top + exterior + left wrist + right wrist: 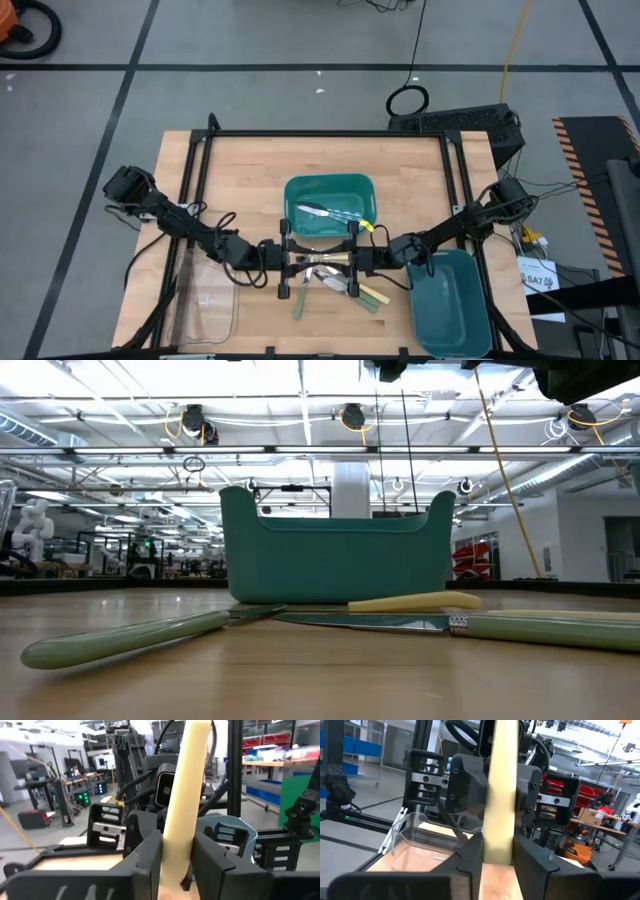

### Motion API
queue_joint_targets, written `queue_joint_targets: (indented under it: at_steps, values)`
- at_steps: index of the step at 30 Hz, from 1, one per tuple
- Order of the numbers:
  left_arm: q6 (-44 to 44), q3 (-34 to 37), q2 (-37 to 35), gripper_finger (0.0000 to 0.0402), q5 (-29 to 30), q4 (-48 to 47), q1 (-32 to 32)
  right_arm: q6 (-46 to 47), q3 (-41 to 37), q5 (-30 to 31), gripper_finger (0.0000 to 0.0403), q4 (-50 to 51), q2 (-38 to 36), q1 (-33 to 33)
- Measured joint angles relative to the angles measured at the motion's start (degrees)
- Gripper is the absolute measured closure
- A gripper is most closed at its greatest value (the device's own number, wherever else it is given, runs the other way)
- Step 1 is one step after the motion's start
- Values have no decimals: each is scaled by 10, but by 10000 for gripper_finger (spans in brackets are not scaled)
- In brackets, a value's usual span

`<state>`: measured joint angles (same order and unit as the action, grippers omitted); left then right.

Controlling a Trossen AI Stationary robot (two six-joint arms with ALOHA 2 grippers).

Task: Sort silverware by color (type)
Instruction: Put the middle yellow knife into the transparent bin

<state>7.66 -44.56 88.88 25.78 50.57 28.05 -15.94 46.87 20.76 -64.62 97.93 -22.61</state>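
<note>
Met nose to nose just in front of the middle green bin (329, 190), left gripper (283, 257) and right gripper (352, 257), both off the table. Clamped between them 1 pale-yellow-handled piece (318, 258): handle pinched by the left fingers (145, 855) in the left wrist view, and again by the right fingers (470, 857) in the right wrist view. Lay inside that bin 2 or so bluish metal pieces (333, 212). Stayed scattered on the wood in front of the bin a green-handled knife (120, 638), another green-handled piece (545, 630) and a yellow handle (412, 602). Sat to the bin's right-front a second green bin (450, 300), to its left-front a clear tray (205, 305).
</note>
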Motion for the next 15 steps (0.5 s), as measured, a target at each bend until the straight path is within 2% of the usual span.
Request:
queue_joint_targets:
  at_steps: [3,8,15]
  values:
    - [-31,0,-3,315,1,-13,1,22,5,11,282,18,0,0]
    - [-108,0,-39,315,10,-108,5,85,29,20,240,121,-14,0]
    - [-226,0,-110,315,52,-272,40,164,51,22,222,303,-47,1]
